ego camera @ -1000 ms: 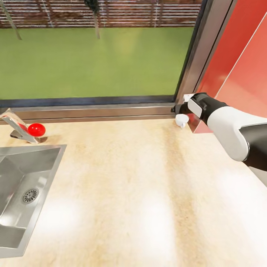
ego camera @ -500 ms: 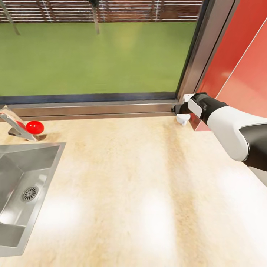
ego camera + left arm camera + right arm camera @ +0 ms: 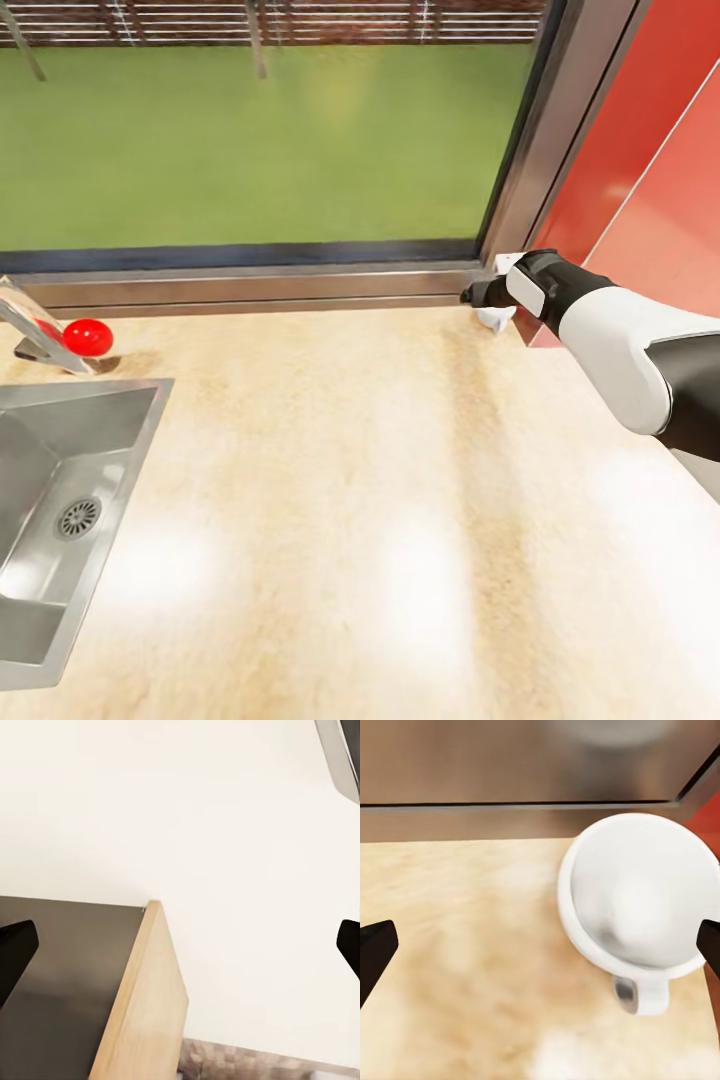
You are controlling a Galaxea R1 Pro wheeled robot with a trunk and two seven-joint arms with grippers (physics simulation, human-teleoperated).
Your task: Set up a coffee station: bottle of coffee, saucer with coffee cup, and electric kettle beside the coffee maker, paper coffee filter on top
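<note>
White and tiny, the coffee cup (image 3: 636,898) stands upright on the beige worktop (image 3: 330,470), in the corner where the window sill meets the red wall. It lies just ahead of the right gripper (image 3: 478,295), offset toward the red wall rather than centred between the fingers, its small handle turned back toward the wrist. The right fingers are spread wide and hold nothing. The right arm is clearly the nearer. The left gripper (image 3: 180,945), fingers likewise apart and empty, faces a wooden panel edge (image 3: 142,1005).

Countertop (image 3: 400,480) (coffee cup (image 3: 637,896) on it)
</note>
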